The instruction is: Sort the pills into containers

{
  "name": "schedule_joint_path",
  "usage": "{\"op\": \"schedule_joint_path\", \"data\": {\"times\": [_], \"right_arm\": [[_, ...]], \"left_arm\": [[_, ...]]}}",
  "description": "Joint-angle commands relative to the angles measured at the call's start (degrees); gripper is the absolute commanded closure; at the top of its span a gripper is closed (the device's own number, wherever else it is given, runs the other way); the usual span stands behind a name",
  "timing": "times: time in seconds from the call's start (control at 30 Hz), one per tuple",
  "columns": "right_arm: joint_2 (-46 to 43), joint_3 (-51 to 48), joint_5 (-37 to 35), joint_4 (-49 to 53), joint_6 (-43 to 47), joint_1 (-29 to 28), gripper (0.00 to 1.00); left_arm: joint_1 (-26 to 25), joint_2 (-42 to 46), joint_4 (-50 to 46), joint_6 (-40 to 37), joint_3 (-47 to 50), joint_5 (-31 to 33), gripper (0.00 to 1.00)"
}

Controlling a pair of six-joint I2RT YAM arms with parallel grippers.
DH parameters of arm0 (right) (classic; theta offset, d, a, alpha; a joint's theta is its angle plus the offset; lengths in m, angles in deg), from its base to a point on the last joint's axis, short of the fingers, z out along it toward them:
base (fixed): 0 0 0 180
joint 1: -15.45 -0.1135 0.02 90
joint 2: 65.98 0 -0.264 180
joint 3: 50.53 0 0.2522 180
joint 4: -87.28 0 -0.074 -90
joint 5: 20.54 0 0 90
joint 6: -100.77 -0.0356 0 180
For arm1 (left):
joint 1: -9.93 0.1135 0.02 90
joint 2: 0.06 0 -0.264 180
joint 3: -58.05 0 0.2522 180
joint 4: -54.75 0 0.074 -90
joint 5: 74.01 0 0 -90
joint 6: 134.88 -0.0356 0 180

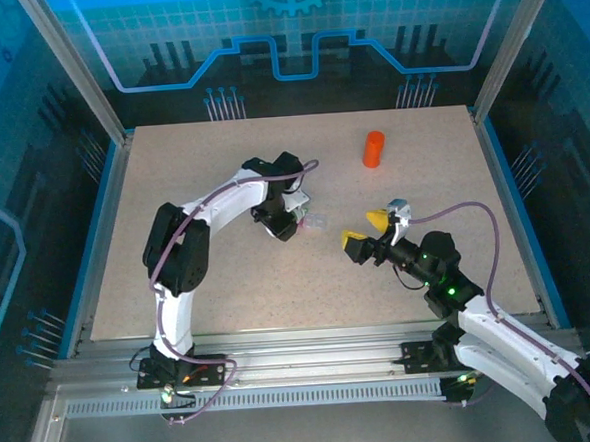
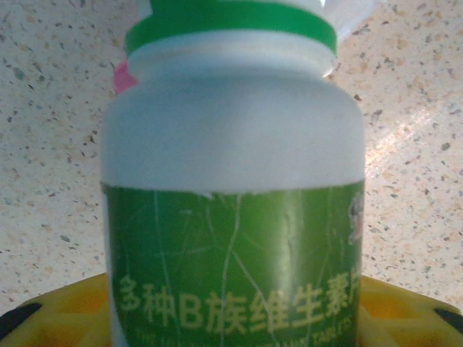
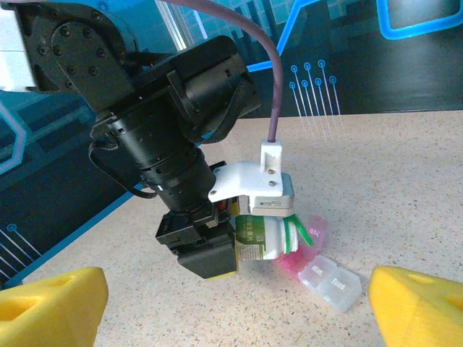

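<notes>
Bottle (image 3: pixel 262 237) sits clamped in the left gripper (image 1: pixel 288 221), tipped neck-down over the pill box (image 3: pixel 325 278). In the top view the box lies on the table (image 1: pixel 229 285) at 3 o'clock from that gripper. Its pink end is under the neck, and its clear end points toward the right gripper (image 1: pixel 365 229). The left arm is nearer, elbow raised and wrist bent down. The right gripper hovers further toward 3 o'clock, spread and empty.

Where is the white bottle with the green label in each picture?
Top external: the white vitamin bottle is near the middle of the table, just left of the pill box.
Left wrist: it stands large in the centre, above the yellow left fingers.
Right wrist: low centre, tipped sideways.
Shared landmark: the pill box, its pink part beside the bottle's cap.
</notes>
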Motion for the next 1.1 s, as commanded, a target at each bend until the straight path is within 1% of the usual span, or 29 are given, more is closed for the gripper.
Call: {"op": "schedule_joint_path", "data": {"times": [0.0,0.13,0.27,0.4,0.63,0.83,1.0,1.07], "right_arm": [[-1.1,-0.5,0.3,-0.6,-0.4,0.4,0.06],[-1.4,-0.6,0.3,-0.4,-0.4,0.4,0.06],[-1.8,-0.7,0.3,-0.3,-0.5,0.4,0.06],[-2.0,-0.8,0.5,-0.4,-0.8,0.4,0.06],[-2.8,-0.8,0.6,-0.2,-1.1,0.4,0.06],[-2.9,-0.8,0.6,-0.2,-1.2,0.4,0.05],[-2.9,-0.8,0.7,-0.3,-1.3,0.4,0.05],[-2.8,-0.8,0.7,-0.4,-1.5,0.4,0.05]], "left_arm": [[0.4,-1.7,-4.3,-2.0,-2.5,2.4,1.00],[0.4,-3.1,-6.1,-2.5,-4.2,3.6,1.00],[0.0,-4.1,-7.1,-3.3,-5.2,6.9,1.00],[-1.6,-4.7,-8.1,-4.3,-6.1,8.6,1.00],[-3.9,-6.2,-8.8,-6.2,-6.9,14.3,1.00],[-6.5,-7.4,-9.0,-9.0,-6.9,20.5,1.00],[-8.1,-7.7,-7.5,-11.9,-5.9,27.9,1.00],[-8.4,-7.7,-7.1,-12.5,-5.9,29.0,1.00]]}}
